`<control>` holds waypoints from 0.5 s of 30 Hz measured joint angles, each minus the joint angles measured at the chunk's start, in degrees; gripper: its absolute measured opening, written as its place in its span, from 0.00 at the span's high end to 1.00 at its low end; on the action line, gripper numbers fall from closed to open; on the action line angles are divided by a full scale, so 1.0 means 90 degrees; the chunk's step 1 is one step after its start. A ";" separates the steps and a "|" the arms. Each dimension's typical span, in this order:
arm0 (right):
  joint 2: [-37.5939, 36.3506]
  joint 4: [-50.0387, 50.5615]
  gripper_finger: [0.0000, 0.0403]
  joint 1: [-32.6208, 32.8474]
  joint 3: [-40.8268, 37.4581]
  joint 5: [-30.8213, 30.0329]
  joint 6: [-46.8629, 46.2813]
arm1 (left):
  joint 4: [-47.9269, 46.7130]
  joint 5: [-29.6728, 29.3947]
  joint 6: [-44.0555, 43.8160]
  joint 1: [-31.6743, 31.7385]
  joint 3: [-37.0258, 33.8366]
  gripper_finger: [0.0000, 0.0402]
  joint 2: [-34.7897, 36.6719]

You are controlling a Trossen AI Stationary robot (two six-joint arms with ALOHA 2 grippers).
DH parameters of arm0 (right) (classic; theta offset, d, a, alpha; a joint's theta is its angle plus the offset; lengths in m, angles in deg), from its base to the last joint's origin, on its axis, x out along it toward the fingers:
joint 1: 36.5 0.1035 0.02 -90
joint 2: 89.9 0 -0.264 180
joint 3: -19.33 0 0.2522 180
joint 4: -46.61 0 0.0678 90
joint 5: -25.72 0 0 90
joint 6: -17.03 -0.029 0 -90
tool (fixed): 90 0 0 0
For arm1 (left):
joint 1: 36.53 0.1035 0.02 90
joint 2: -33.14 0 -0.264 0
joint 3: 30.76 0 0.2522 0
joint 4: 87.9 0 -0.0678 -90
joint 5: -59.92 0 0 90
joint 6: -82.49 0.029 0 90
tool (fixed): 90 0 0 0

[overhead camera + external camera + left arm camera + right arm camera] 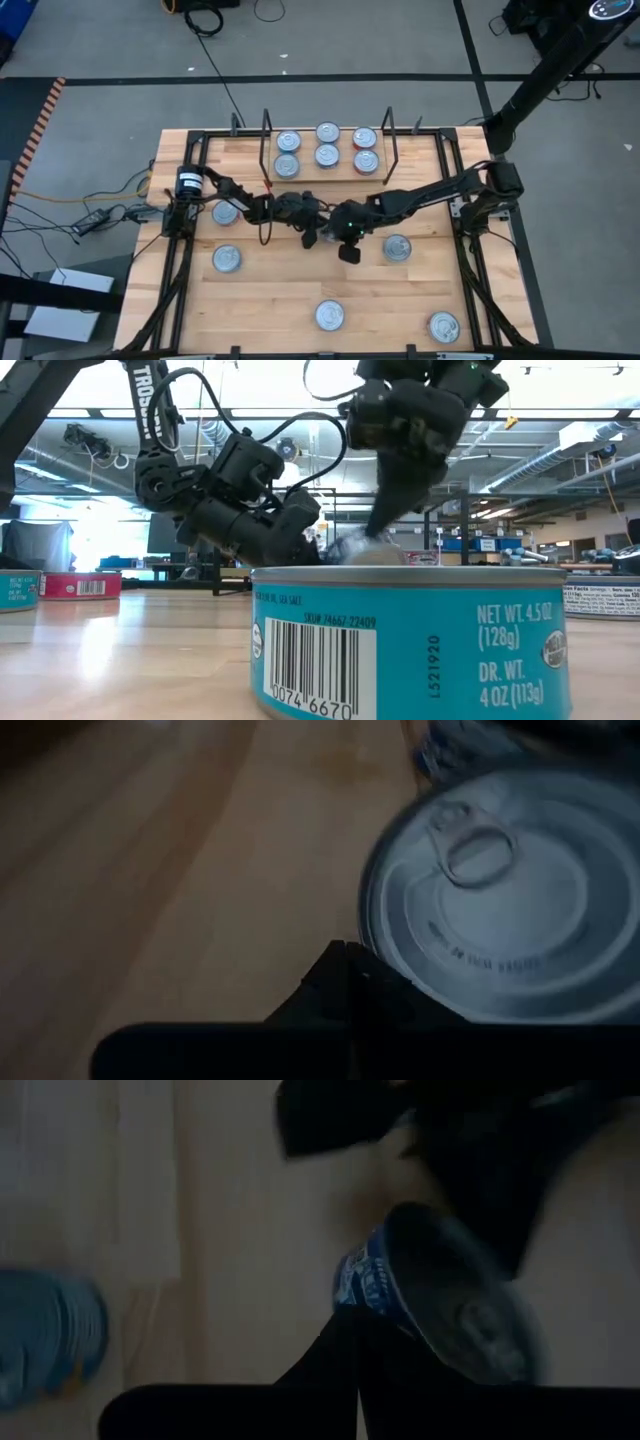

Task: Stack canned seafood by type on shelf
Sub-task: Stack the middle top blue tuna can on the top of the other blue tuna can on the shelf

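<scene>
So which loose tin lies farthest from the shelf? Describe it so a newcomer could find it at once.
Start at the big wooden table and go to the edge opposite the shelf. Two tins lie near that edge. You want the corner tin on the right arm's side, lying flat with its silver lid up, whereas the other tin sits near the middle of the edge.

six tins [327,146] on shelf [392,150] (others scattered)
</scene>
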 joint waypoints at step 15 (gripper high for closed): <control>-0.0063 -0.0353 0.98 -0.0245 0.0004 0.0088 -0.0513 | -0.0008 0.0686 -0.0180 -0.0173 -0.0041 0.99 0.0104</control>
